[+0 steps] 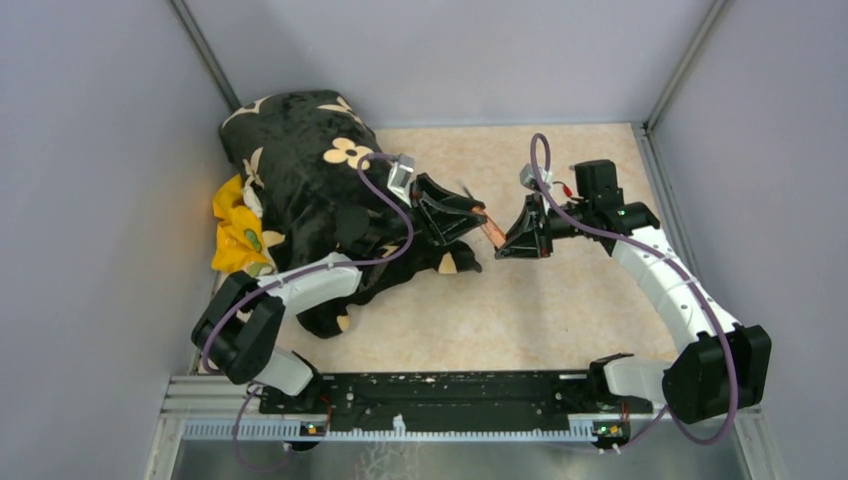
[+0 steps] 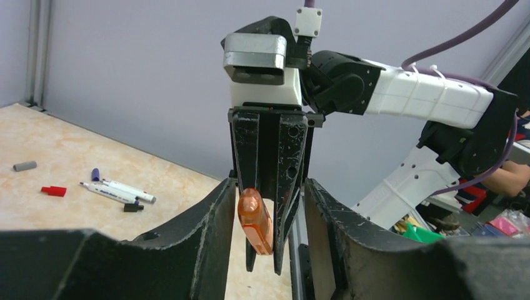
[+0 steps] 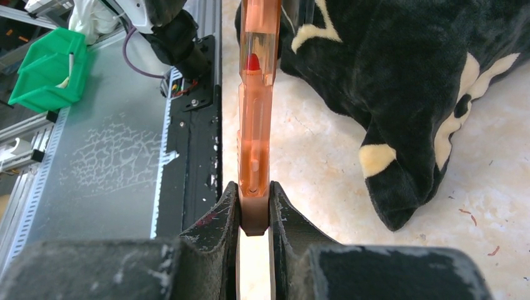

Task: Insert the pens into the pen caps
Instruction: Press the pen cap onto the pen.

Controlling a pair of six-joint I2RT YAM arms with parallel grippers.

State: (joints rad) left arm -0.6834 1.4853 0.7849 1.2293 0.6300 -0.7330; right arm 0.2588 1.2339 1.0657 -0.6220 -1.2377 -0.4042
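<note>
Right tool (image 3: 253,212) clenched on orange marker (image 3: 255,125) tail, held off the table (image 2: 62,144). Long axis runs straight into left tool (image 2: 267,187), jaws released either side of capped end (no contact). White markers (image 2: 119,190) lie loose on table, close together.

a black plush cushion with cream flower and star shapes (image 1: 300,170) lies on the far left part of the beige marbled bench (image 1: 560,300), one floppy black-and-cream corner reaching toward the middle. a crumpled yellow cloth with small green marks (image 1: 235,235) is tucked against its left side, by the plain grey wall (image 1: 90,200). a green plastic bin (image 3: 44,69) sits next to a scratched grey metal sheet (image 3: 106,156).
</note>
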